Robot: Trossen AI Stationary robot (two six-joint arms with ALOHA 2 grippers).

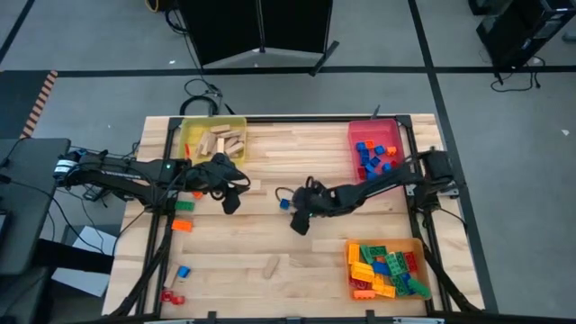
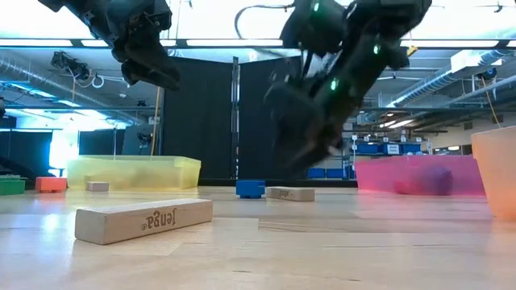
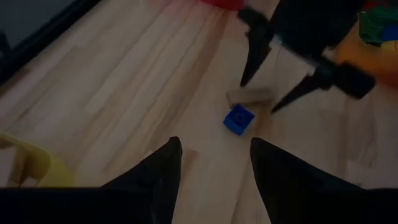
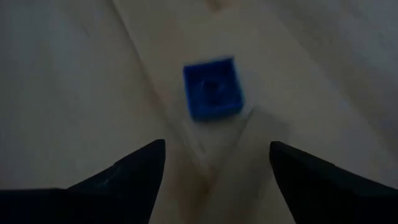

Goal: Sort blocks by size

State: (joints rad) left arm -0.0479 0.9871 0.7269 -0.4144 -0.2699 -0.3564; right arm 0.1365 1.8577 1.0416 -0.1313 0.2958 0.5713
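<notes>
Blocks: scattered; small blue brick [image 4: 212, 88] lies on bench [image 1: 297, 270], left of red tray [image 1: 353, 135].
Left hand [image 3: 213, 163]: half-spread, empty, hovering left of brick.
Right hand [image 4: 216, 163]: wide, empty, above brick.
Tan block [image 3: 249, 96]: just beside brick.
Risk: closing fingers may catch the tan block or nudge the brick aside.

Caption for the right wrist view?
Right hand, fingers open, hovers over a small blue brick lying on the wooden table.

Worktop [image 1: 297, 261]: pale planked wood, smooth, satin sheen.
Small blue square brick [image 4: 212, 88]: smooth plastic.
Tan rectangular block [image 2: 143, 219]: matt bare wood, printed lettering.
Yellow translucent tray [image 2: 133, 171]: glossy plastic.
</notes>
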